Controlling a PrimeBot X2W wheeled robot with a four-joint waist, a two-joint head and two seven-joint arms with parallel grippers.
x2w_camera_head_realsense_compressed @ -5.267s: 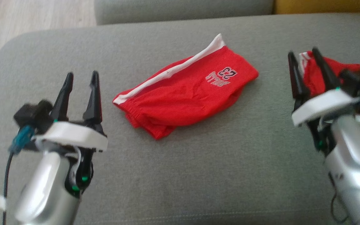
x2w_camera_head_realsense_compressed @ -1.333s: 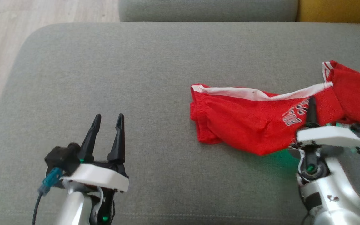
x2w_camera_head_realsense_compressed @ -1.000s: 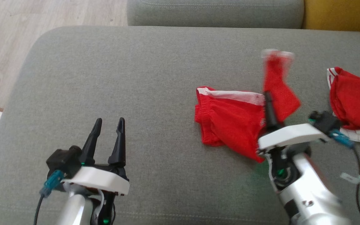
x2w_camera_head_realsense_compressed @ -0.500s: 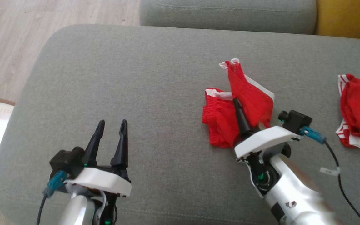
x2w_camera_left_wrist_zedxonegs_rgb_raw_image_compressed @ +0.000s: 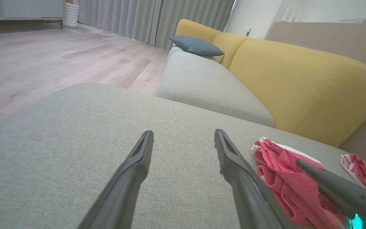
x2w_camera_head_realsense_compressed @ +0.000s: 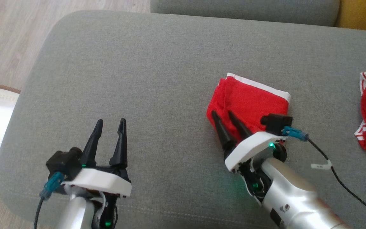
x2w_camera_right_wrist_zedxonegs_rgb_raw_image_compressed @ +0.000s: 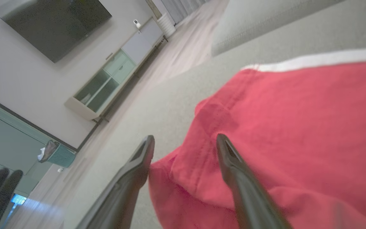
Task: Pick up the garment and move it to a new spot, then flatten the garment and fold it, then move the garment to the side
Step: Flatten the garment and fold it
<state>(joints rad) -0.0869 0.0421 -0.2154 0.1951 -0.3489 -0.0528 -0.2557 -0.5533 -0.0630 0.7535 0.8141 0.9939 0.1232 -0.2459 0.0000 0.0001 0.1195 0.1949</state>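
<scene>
The left tool (x2w_camera_head_realsense_compressed: pixel 111 121) hangs spread and empty over the grey cushion (x2w_camera_head_realsense_compressed: pixel 138 63). Right of centre lie the folded red shorts (x2w_camera_head_realsense_compressed: pixel 249 101), with the right tool (x2w_camera_head_realsense_compressed: pixel 222 112) spread at their near edge. Folding looks done; the next move is to pinch all layers and shift them aside.

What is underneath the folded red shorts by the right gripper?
The grey seat cushion shows all around the red shorts. Their top layer covers the lower folds, so anything tucked beneath cannot be seen.

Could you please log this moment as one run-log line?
red shorts: folded on grey cushion | right gripper: open over shorts | left gripper: open, empty
</scene>
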